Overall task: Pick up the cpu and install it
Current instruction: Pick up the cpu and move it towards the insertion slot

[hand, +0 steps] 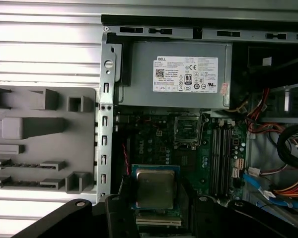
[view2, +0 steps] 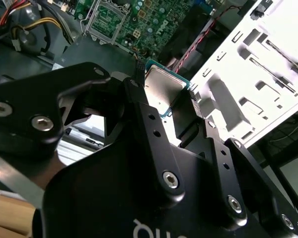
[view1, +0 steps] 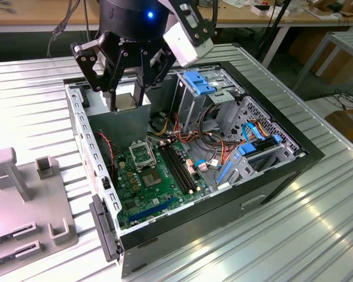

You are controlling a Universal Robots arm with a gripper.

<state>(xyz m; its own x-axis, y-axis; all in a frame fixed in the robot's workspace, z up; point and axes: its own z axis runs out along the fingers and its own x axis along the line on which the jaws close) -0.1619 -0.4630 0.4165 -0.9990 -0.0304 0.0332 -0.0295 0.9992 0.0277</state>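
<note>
Case: an open desktop computer case (view1: 194, 226) lay on its side on the slatted metal table (view1: 282, 247).
Inside the case: a green motherboard (view1: 159, 182) covered the floor. On it were the square black socket (hand: 187, 128) with its metal frame and the long black memory slots (hand: 220, 158) just beside it.
Other contents: the grey power-supply box (hand: 179, 74) filled one end. The blue-tabbed drive cage (view1: 203, 82) and a tangle of coloured cables (view1: 223, 147) sat at the exterior view's right.
Outside the case: a grey fixture plate (view1: 0, 217) with raised blocks lay on the table at the exterior view's left.
My gripper: my gripper (view1: 126, 100) hung over the case above the power-supply end. Its two black fingers (view2: 188, 116) were drawn in partway, pinching the cpu by opposite edges.
Cpu, position: the cpu (hand: 155, 188) was in my grip, up in the air, flat and roughly level. It was apart from the socket and not seated.
Cpu, look: it was a small square chip with a dull silver-grey metal lid. A thin green rim showed around the lid in both wrist views.
</note>
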